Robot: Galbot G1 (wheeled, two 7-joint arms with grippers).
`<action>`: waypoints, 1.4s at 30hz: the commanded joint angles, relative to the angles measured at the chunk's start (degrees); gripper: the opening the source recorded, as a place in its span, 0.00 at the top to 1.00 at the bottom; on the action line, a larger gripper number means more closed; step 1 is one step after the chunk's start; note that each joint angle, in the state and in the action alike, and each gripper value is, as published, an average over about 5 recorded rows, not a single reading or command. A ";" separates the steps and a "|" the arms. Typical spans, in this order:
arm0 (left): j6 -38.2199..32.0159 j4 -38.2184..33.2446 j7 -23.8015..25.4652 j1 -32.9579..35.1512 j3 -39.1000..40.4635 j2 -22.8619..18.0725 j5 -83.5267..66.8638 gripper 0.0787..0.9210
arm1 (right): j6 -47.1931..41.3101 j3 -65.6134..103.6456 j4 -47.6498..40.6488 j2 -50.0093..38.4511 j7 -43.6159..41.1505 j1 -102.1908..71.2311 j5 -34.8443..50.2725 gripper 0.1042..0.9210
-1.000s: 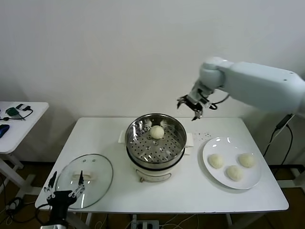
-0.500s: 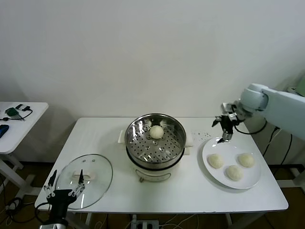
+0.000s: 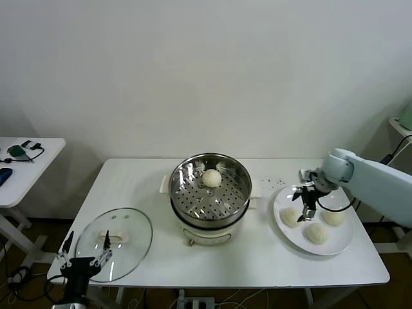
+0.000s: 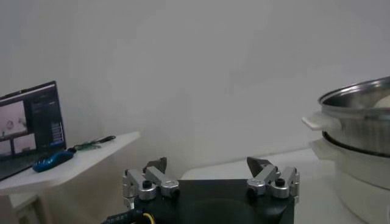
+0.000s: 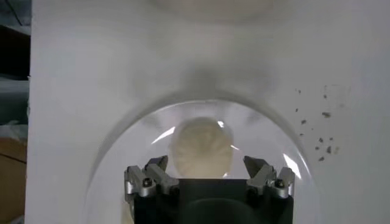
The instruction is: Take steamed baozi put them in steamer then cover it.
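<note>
- Right claw (image 3: 307,203) (image 5: 209,172): jaws spread wide, holding nothing, pointing down over the white plate (image 3: 283,228), at the plate's steamer-side part.
- Right wrist view: one baozi (image 5: 202,149) sits directly under the claw, between the two fingers; contact can't be told.
- Plate holds three steamed baozi: near-steamer one (image 3: 290,216), front one (image 3: 316,233), far-right one (image 3: 335,217). Claw is above the first, just beside the other two.
- Right arm reaches in from the right edge of the head view, low over the counter (image 3: 257,257).
- Steamer (image 3: 210,193): middle of the counter, uncovered, just left of the plate. One baozi (image 3: 212,177) already on the perforated tray, toward the back wall.
- Small dark specks on the counter (image 3: 273,181) between steamer and plate.
- Cover (image 3: 114,235): lying flat on the counter's front-left corner, handle up, well apart from the steamer.
- Left claw (image 3: 82,259) (image 4: 210,181): jaws wide, empty, parked well above the counter top at the counter's front-left edge, just in front of the cover.
- Side table (image 3: 26,167) on the far left with a blue object and a laptop on it (image 4: 30,125).
</note>
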 commanded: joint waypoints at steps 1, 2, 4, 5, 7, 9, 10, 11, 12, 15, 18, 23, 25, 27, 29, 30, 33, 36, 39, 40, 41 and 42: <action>-0.09 0.26 -0.17 0.11 0.01 -0.18 0.18 0.12 | -0.21 4.86 -5.38 3.34 -0.31 -5.88 -3.21 0.12; -0.13 0.33 -0.17 0.13 0.00 -0.19 0.19 0.12 | -0.14 4.92 -5.71 3.57 -0.32 -5.89 -3.35 0.12; -0.23 0.45 -0.18 0.17 -0.05 -0.20 0.20 0.12 | -0.01 5.03 -6.29 3.99 -0.38 -5.98 -3.66 0.12; -0.27 0.51 -0.18 0.20 -0.07 -0.20 0.20 0.12 | 0.06 5.08 -6.53 4.18 -0.46 -6.04 -3.88 0.12; -0.31 0.58 -0.18 0.25 -0.13 -0.19 0.19 0.12 | 0.19 5.13 -6.96 4.48 -0.67 -6.20 -4.22 0.12; -0.34 0.62 -0.19 0.26 -0.18 -0.18 0.19 0.12 | 0.34 5.22 -7.29 4.70 -0.91 -6.34 -4.48 0.12; -0.35 0.64 -0.18 0.25 -0.20 -0.17 0.19 0.12 | 0.42 5.25 -7.40 4.76 -1.01 -6.37 -4.51 0.12; -0.35 0.67 -0.18 0.23 -0.20 -0.16 0.20 0.12 | 0.55 5.28 -7.44 4.78 -1.14 -6.37 -4.55 0.13; -0.35 0.69 -0.18 0.20 -0.20 -0.16 0.20 0.12 | 0.66 5.32 -7.48 4.81 -1.24 -6.34 -4.58 0.15; -0.35 0.70 -0.18 0.14 -0.11 -0.19 0.25 0.12 | 0.91 5.46 -7.50 4.78 -1.40 -6.24 -4.61 0.20; -0.36 0.64 -0.18 0.16 -0.01 -0.23 0.34 0.12 | 1.03 5.58 -7.14 4.45 -1.49 -6.01 -4.49 0.24; -0.42 0.51 -0.18 0.22 0.05 -0.23 0.41 0.12 | 1.28 5.56 -6.23 3.60 -1.61 -5.41 -4.33 0.29; -0.44 0.42 -0.17 0.27 0.05 -0.22 0.41 0.12 | 1.32 5.53 -5.80 3.22 -1.59 -5.07 -4.21 0.30; -0.47 0.30 -0.17 0.37 0.05 -0.21 0.41 0.12 | 1.21 5.39 -5.13 2.67 -1.51 -4.35 -3.71 0.31; -0.51 0.18 -0.17 0.50 0.06 -0.20 0.39 0.12 | 1.12 4.67 -4.16 1.91 -1.42 -2.47 -2.66 0.32; -0.55 0.11 -0.17 0.59 0.08 -0.20 0.39 0.12 | 1.06 4.08 -3.60 1.49 -1.38 -1.04 -1.88 0.32; -0.64 -0.11 -0.15 0.87 0.21 -0.19 0.38 0.12 | 1.03 0.22 -1.86 0.36 -1.46 5.89 2.18 0.31; -0.67 -0.44 -0.15 1.17 0.48 -0.22 0.37 0.12 | 1.24 -6.38 -0.81 0.14 -1.79 14.99 7.84 0.31; -0.69 -0.73 -0.12 1.45 0.82 -0.24 0.37 0.12 | 1.70 -14.55 -0.51 1.49 -2.28 25.17 14.56 0.31; -0.69 -0.81 -0.11 1.54 0.92 -0.24 0.37 0.12 | 1.89 -17.29 -0.38 2.33 -2.44 28.92 16.98 0.31; -0.69 -0.89 -0.10 1.61 1.03 -0.22 0.37 0.12 | 2.02 -19.68 -0.22 3.29 -2.55 32.32 19.30 0.31; -0.69 -0.98 -0.09 1.67 1.13 -0.21 0.37 0.12 | 2.11 -21.36 -0.08 4.27 -2.63 34.95 21.14 0.31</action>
